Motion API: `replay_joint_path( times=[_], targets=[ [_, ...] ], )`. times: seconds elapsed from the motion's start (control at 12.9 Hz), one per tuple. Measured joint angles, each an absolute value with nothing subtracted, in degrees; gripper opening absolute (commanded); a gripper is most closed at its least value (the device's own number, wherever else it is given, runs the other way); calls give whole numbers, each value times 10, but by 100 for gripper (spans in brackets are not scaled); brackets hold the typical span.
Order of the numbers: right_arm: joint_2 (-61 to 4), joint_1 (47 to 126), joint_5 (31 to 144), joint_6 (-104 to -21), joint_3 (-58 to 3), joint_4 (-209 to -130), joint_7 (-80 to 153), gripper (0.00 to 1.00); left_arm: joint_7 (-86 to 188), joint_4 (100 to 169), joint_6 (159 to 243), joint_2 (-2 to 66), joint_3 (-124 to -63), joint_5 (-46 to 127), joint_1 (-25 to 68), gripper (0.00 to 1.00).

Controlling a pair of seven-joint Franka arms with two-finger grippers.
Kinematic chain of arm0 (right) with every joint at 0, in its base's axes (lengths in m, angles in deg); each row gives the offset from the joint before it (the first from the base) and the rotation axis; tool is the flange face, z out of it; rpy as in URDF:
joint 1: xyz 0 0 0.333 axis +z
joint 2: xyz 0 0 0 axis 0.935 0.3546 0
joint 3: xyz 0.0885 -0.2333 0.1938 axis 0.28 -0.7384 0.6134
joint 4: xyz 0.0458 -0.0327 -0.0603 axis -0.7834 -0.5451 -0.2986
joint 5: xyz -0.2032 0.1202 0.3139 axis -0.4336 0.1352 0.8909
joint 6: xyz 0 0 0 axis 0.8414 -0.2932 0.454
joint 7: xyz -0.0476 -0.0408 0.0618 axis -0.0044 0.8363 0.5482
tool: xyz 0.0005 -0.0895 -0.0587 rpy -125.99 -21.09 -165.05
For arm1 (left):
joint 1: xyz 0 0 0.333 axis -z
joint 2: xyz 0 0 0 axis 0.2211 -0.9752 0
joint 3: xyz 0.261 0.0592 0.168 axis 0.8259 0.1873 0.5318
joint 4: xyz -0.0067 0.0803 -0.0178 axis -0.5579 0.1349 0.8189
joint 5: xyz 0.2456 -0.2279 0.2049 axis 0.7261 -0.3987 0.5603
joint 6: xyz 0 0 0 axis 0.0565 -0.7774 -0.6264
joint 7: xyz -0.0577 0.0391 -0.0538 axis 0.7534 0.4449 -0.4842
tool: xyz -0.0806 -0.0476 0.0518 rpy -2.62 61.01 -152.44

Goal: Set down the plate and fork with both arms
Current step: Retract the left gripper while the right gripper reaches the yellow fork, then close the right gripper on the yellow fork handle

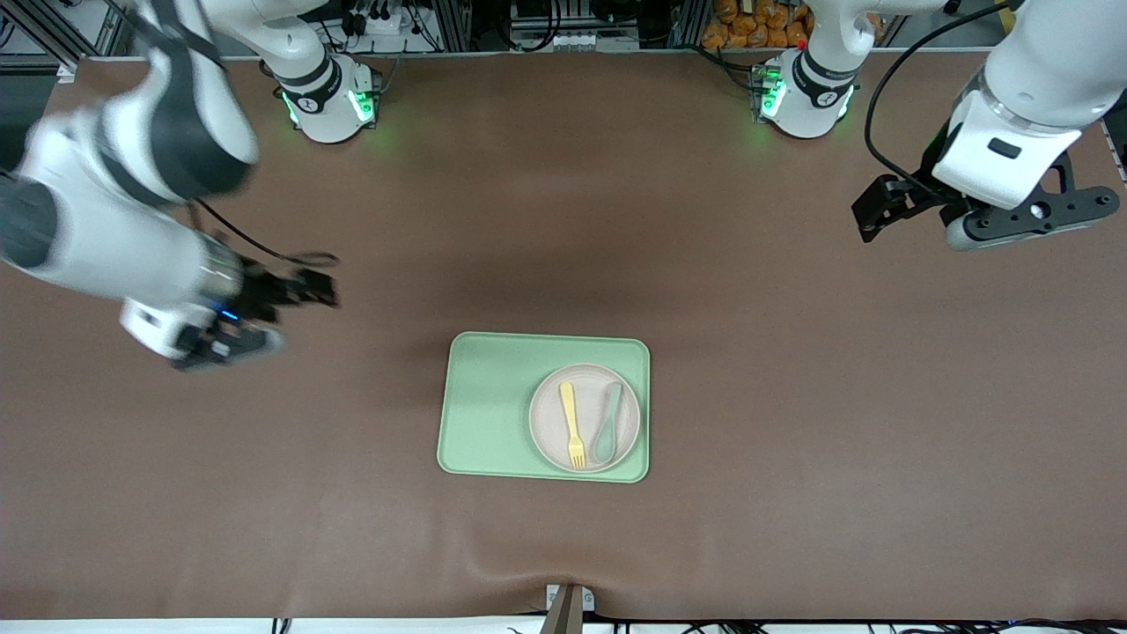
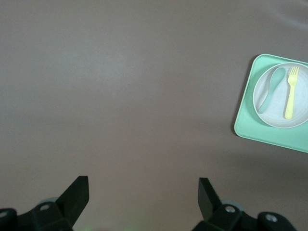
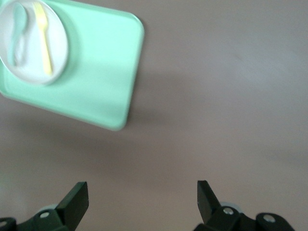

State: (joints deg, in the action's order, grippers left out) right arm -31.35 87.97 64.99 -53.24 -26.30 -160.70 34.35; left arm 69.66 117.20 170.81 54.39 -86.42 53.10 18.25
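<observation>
The off-white plate (image 1: 550,427) sits on a light-green tray (image 1: 489,405), at the tray's end toward the left arm. The pale yellow fork (image 1: 572,425) lies on the plate beside a grey-green spoon (image 1: 607,423). My right gripper (image 1: 313,289) is open and empty, up over bare table toward the right arm's end. My left gripper (image 1: 876,211) is open and empty, up over bare table toward the left arm's end. The left wrist view shows open fingertips (image 2: 79,190) with the plate (image 2: 281,115) and fork (image 2: 290,94) well away from them. The right wrist view shows the plate (image 3: 31,50) and fork (image 3: 43,41), also well away.
The brown mat (image 1: 792,440) covers the whole table. The tray also shows in the left wrist view (image 2: 250,125) and the right wrist view (image 3: 101,67). The arm bases (image 1: 330,101) stand along the table edge farthest from the front camera.
</observation>
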Motion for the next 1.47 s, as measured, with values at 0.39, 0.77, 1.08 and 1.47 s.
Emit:
replay_joint_path(
  times=[0.39,0.77,1.08,1.47],
  targets=[
    [-105,1009,658,-799,-263,-1516,225,100,618,1173,1706,560,-812,507,180,100],
    [4,1061,652,-847,-270,-1413,116,100,612,1176,1699,564,-812,507,181,100],
    [42,1091,617,-847,-279,-1376,5,100,612,1178,1699,564,-814,507,182,100],
    [72,1123,597,-856,-292,-1347,-45,100,612,1179,1699,564,-815,506,183,100]
  ],
)
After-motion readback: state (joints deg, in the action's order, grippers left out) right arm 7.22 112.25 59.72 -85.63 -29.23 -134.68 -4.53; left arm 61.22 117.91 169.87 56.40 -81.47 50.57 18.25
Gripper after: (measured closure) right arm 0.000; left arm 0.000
